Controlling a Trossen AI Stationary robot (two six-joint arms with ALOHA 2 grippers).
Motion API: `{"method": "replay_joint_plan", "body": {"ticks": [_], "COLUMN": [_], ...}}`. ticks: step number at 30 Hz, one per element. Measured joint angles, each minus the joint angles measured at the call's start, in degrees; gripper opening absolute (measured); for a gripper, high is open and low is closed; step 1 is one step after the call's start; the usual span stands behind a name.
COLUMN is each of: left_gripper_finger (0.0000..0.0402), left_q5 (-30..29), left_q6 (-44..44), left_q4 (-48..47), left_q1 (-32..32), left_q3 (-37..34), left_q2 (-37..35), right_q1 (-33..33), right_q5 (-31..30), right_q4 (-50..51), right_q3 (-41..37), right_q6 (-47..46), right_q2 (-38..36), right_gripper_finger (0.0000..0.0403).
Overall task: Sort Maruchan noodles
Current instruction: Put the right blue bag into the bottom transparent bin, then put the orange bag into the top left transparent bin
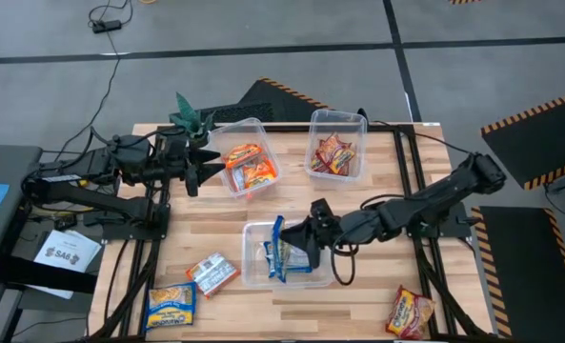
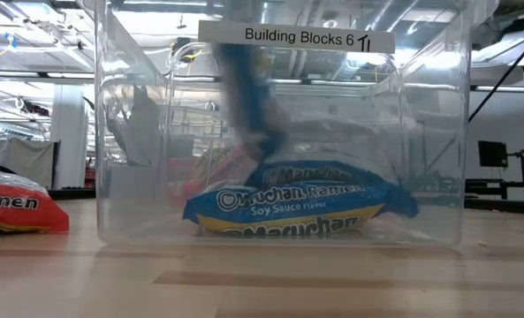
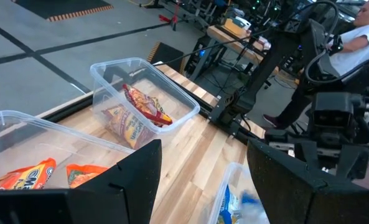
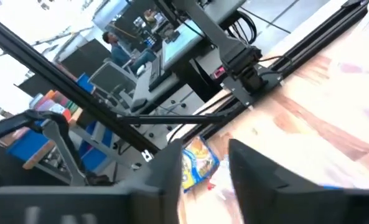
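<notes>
My right gripper [image 1: 304, 238] is open over the near clear tub [image 1: 253, 276]. Blue-white Maruchan packets lie in this tub [image 2: 301, 208]. One more blue packet [image 1: 276, 250] stands on edge just left of my fingers and shows blurred in the low view [image 2: 244, 97]. Nothing is held between the fingers in the right wrist view [image 4: 206, 180]. My left gripper [image 1: 202, 160] is open and empty beside the far-left tub [image 1: 227, 184] of orange packets [image 1: 249, 167]. It also shows in the left wrist view [image 3: 203, 180]. Red packets [image 1: 334, 152] lie in the far-right tub [image 1: 360, 119].
Loose packets lie near the table's front edge: a red-orange one [image 1: 212, 273], a yellow-blue one [image 1: 171, 307] and a red one [image 1: 411, 312]. A small green plant [image 1: 191, 119] stands at the far left, behind my left gripper. A person sits beyond the table [image 3: 358, 37].
</notes>
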State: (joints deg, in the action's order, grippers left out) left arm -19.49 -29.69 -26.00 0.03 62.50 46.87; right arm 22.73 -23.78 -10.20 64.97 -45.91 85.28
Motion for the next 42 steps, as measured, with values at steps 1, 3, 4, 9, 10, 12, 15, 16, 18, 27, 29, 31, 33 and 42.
{"method": "replay_joint_plan", "body": {"ticks": [1, 3, 4, 9, 10, 12, 15, 16, 18, 27, 29, 31, 33, 42], "left_gripper_finger": [0.0222, 0.0222, 0.0222, 0.0222, 0.0222, 0.0222, 0.0222, 0.0222, 0.0222, 0.0222, 0.0222, 0.0222, 0.0222, 0.0222], "left_q5": [0.00, 0.04, 0.16, 1.38, 1.95, 4.90, 10.80, 12.54, 15.24, 12.54, 11.63, 11.24, 11.19, 1.20], "left_q6": [-0.02, -0.04, -0.04, -0.11, -0.13, -0.33, -1.54, -2.04, -3.06, -15.56, -19.39, -23.19, -26.07, -23.55], "left_q4": [0.00, 0.00, 0.00, 0.02, 0.06, 0.54, 2.10, 2.31, 2.72, -9.65, -12.92, -16.68, -19.81, -28.95], "left_q1": [0.00, 0.00, 0.00, 0.00, 0.00, 0.00, -0.18, -0.64, -2.30, -19.11, -23.22, -27.47, -31.19, -44.91], "left_q3": [0.00, 0.00, 0.00, 0.00, 0.00, 0.00, 0.02, 0.02, 0.06, 0.07, 0.07, 0.07, 0.07, 0.04], "left_q2": [0.00, 0.00, 0.00, 0.00, -0.02, -0.02, -0.04, -0.04, 0.23, 4.95, 6.80, 9.16, 11.70, 26.37], "right_q1": [-0.02, -0.23, -0.44, -0.43, -0.55, -0.76, -0.69, -0.71, -0.69, -0.65, -0.67, -0.67, -0.67, -0.76], "right_q5": [-0.06, -0.10, -0.08, 0.51, 0.93, 1.45, 1.41, 1.40, 1.41, 1.32, 1.28, 1.21, 1.00, 0.90], "right_q4": [-0.31, -0.54, -0.32, 0.57, 0.65, 2.34, 6.44, 8.10, 11.71, 22.56, 24.02, 25.60, 26.58, 30.36], "right_q3": [0.00, 0.02, 0.02, 0.00, 0.00, 0.00, 0.00, 0.00, 0.02, 0.02, 0.02, 0.00, 0.02, 0.00], "right_q6": [0.01, 0.40, 0.72, 1.34, 2.02, 3.06, 4.38, 4.42, 4.44, 4.38, 4.39, 4.33, 3.97, 3.91], "right_q2": [-0.20, -0.33, -0.29, -1.27, -1.96, -3.94, -7.49, -8.65, -10.82, -15.36, -15.65, -15.94, -16.02, -15.59], "right_gripper_finger": [0.0123, 0.0155, 0.0172, 0.0236, 0.0243, 0.0249, 0.0248, 0.0247, 0.0245, 0.0244, 0.0244, 0.0244, 0.0244, 0.0244]}}
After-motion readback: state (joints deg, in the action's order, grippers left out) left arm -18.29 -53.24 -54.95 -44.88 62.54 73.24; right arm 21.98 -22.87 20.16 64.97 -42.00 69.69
